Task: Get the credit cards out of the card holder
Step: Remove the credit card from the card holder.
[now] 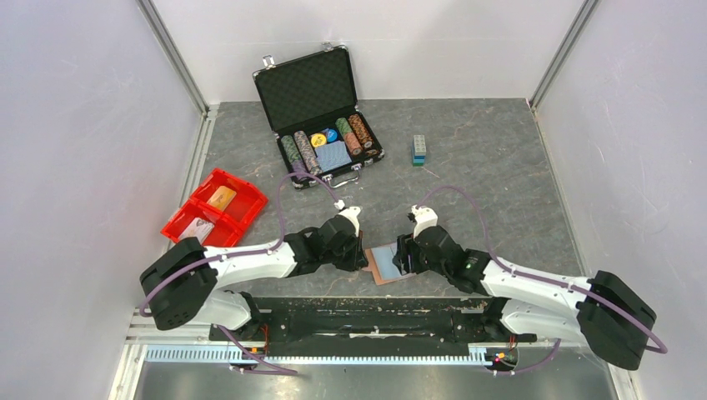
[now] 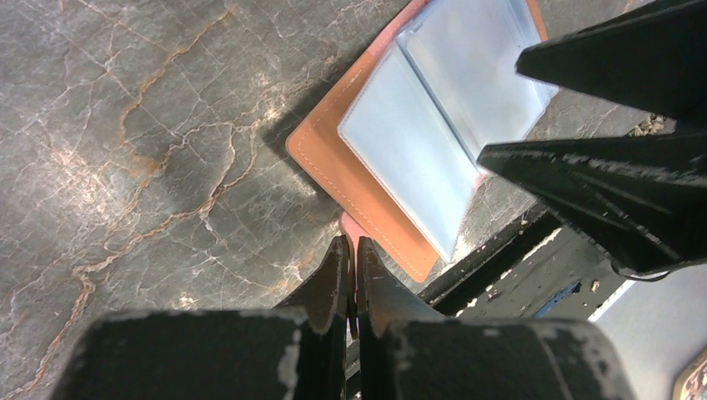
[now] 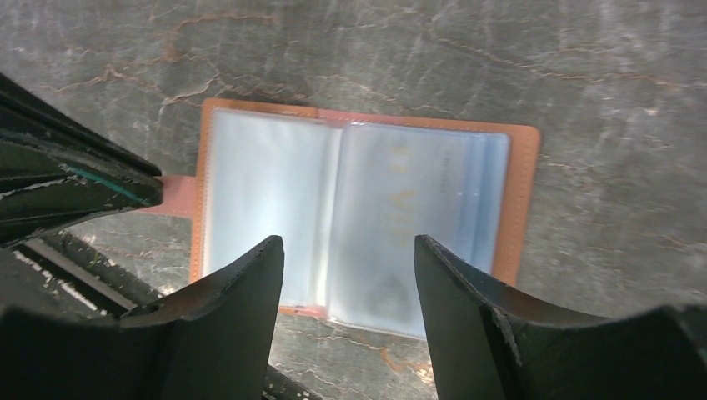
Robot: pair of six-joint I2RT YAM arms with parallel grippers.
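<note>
**Card holder (image 1: 385, 265) pinned open, right pincer poised for a card**

Card holder lies opened flat at the near edge of the table (image 1: 500, 167), midway between the two arms, its clear sleeves facing up. The left gripper (image 2: 351, 250) is clenched on the holder's small closing tab (image 2: 350, 227) at its left edge, which anchors the wallet. The right gripper (image 3: 348, 258) hangs just above the sleeves with its jaws apart and nothing between them.

The step in hand looks like reaching in for a card. Faint yellowish print shows through the right-hand sleeve (image 3: 417, 171), so at least one of the credit cards probably sits inside; how many I cannot tell. An orange-yellow card (image 1: 222, 197) and a pale one (image 1: 198, 230) lie in the red bin (image 1: 253, 198) to the far left.

The next move calls for one finger sliding under the sleeve's open edge to catch the card's rim, then a pull along the sleeve while the left pincer holds the tab down. The plastic is slick and thin, so the grip could slip or drag the whole page.

Both arms reach forward low and converge on the holder, wrists pitched down, the left from the left, the right from the right.
</note>
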